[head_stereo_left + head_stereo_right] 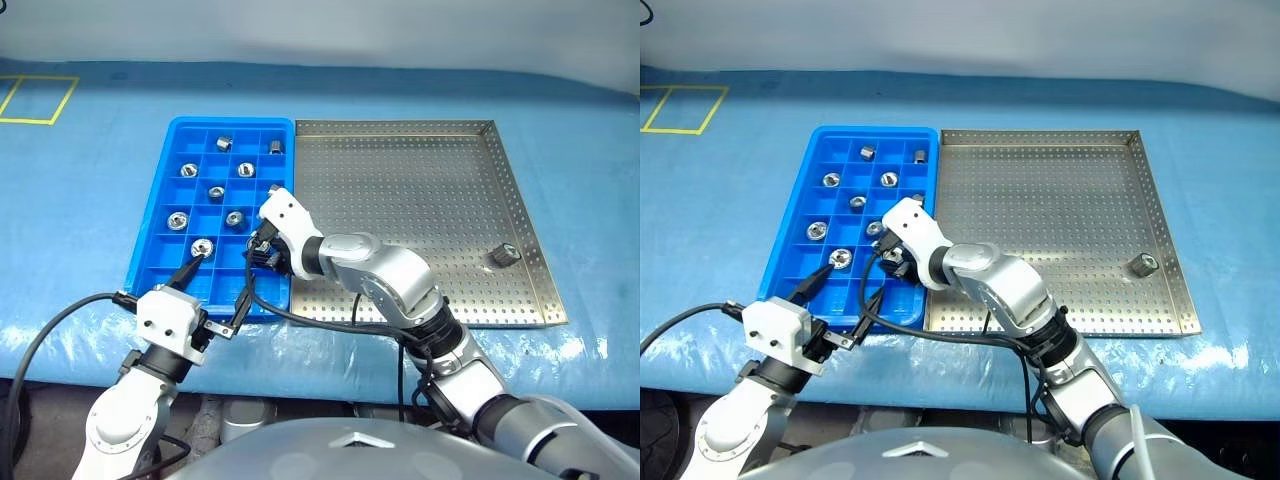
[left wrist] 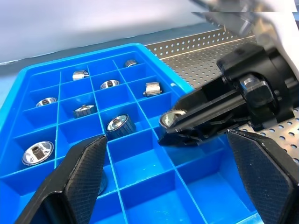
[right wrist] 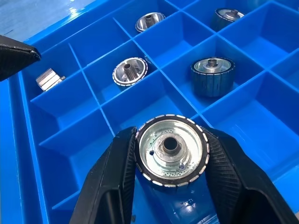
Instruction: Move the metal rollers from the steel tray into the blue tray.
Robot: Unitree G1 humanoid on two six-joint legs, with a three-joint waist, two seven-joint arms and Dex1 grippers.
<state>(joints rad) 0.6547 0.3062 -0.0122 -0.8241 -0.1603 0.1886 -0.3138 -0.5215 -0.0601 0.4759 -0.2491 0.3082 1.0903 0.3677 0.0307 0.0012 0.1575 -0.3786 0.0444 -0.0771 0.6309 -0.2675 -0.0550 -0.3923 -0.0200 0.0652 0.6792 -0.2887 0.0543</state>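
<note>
Roller (image 3: 171,150) in right gripper (image 3: 171,186) – prob. over blue tray (image 3: 70,154)

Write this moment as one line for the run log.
right gripper: shut on roller, over blue tray | left gripper: open, empty | steel tray: one roller left
</note>
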